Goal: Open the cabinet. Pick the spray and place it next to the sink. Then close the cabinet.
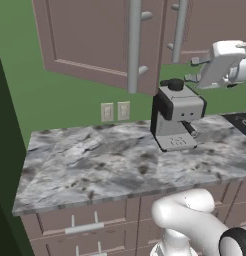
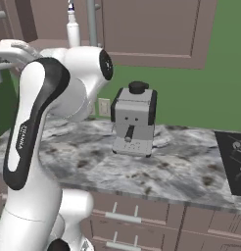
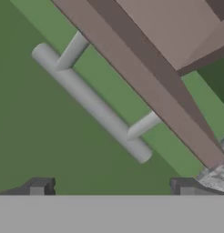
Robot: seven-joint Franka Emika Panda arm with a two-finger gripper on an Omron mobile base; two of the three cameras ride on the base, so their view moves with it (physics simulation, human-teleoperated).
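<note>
Two finger tips of your gripper (image 3: pixel 112 186) stand spread wide with nothing between them, and the cabinet (image 1: pixel 95 40) door's grey bar handle (image 3: pixel 93 104) lies straight ahead of them, apart, not yet touched. Its long axis runs diagonally across the hand view, so the jaws likely need lining up across the bar before closing. Right of that handle, the spray (image 2: pixel 72 27) stands upright on the cabinet's shelf, above the coffee machine (image 2: pixel 134 120).

kitchen, marbled stone counter (image 1: pixel 110 160), coffee machine (image 1: pixel 176 116), wall cabinet (image 1: pixel 100 40), drawers (image 1: pixel 85 222)
</note>
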